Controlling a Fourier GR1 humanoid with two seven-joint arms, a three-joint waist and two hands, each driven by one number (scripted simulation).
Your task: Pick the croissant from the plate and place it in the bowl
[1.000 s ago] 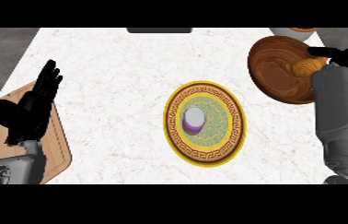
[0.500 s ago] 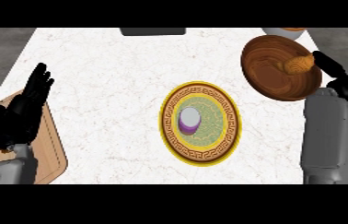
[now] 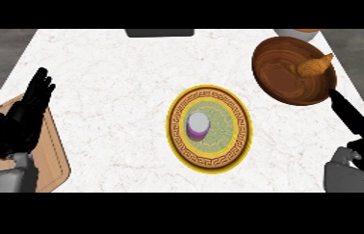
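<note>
Head view | croissant (image 3: 315, 64) in bowl (image 3: 284, 84) | right robot hand (image 3: 346, 112) open beside

Dark glossy wooden bowl (image 3: 292, 73), white veined marble counter (image 3: 121, 84), pale matt wooden board (image 3: 51, 153)

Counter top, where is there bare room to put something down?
Bare white marble lies between the resting left hand over the wooden board and the yellow patterned plate, and along the far side up to the dark grey block. The right is crowded: the brown wooden bowl with the croissant, and the right hand.
</note>
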